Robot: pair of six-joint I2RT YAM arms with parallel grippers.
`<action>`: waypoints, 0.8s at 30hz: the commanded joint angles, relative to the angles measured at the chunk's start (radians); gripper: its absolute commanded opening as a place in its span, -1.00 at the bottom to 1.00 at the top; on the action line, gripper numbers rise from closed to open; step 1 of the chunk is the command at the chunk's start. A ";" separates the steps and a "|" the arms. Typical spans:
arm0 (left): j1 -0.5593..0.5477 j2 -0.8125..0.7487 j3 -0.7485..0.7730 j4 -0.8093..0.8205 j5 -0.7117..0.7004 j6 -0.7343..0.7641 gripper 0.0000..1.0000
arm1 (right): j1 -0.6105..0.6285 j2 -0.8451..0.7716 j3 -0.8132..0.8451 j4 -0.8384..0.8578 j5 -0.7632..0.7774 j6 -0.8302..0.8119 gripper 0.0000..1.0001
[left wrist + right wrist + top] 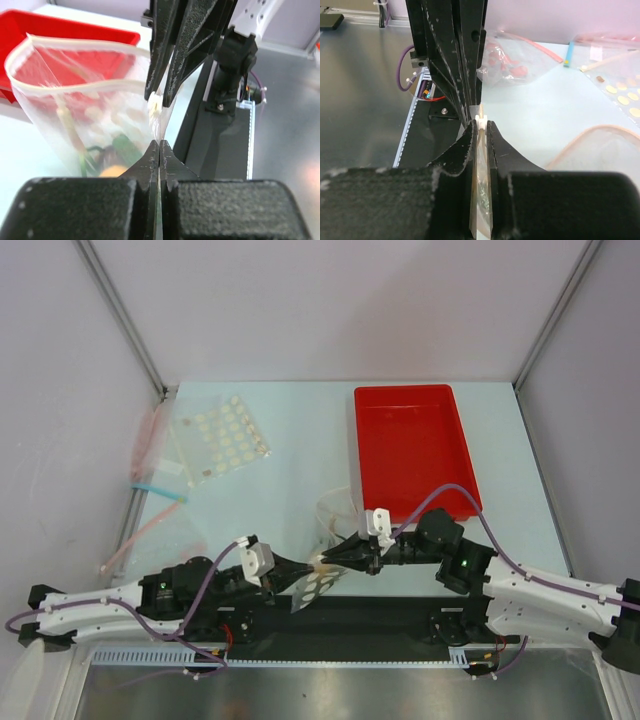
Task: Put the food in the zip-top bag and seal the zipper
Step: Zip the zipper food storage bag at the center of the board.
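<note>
From the top camera I see the left gripper (298, 575) and right gripper (333, 560) meeting tip to tip by the counter's (290, 470) near edge; the clear zip-top plastic bag with white dots (318, 586) hangs between them; the rectangular red plastic tray (400, 392) sits just beyond.

On the left wrist, the left gripper is pinched narrow on the bag's side edge; the right gripper, just above, clamps the small white slider tab (156, 106); the mouth gapes, its pale zipper strip (75, 86) unsealed; a green toy piece (122, 146) and a yellow toy ball (112, 171) lie inside.

On the right wrist, the slider sits between the near-closed fingertips.
</note>
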 commanded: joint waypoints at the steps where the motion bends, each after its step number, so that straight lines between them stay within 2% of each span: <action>1: -0.008 -0.074 -0.015 0.002 -0.034 -0.012 -0.99 | -0.026 -0.043 -0.001 0.017 0.055 -0.021 -1.00; 5: -0.006 -0.123 -0.040 0.019 -0.013 -0.014 -0.95 | -0.045 -0.053 -0.014 0.045 0.033 0.003 -1.00; 8: -0.006 -0.068 -0.029 0.022 0.018 -0.009 -0.57 | -0.046 -0.033 -0.008 0.051 0.014 0.009 -1.00; 9: -0.008 -0.050 -0.025 0.024 0.026 -0.007 -0.39 | -0.045 -0.028 -0.007 0.054 0.002 0.013 -1.00; 11: -0.008 -0.005 -0.008 0.025 0.035 -0.003 -0.27 | -0.045 -0.016 -0.007 0.063 -0.006 0.019 -1.00; 16: -0.008 0.084 0.015 0.021 0.032 0.000 -0.23 | -0.042 -0.002 -0.002 0.065 -0.029 0.020 -1.00; 24: -0.008 0.004 -0.001 0.041 0.009 0.009 -0.16 | -0.022 0.027 0.016 0.042 -0.057 0.005 -1.00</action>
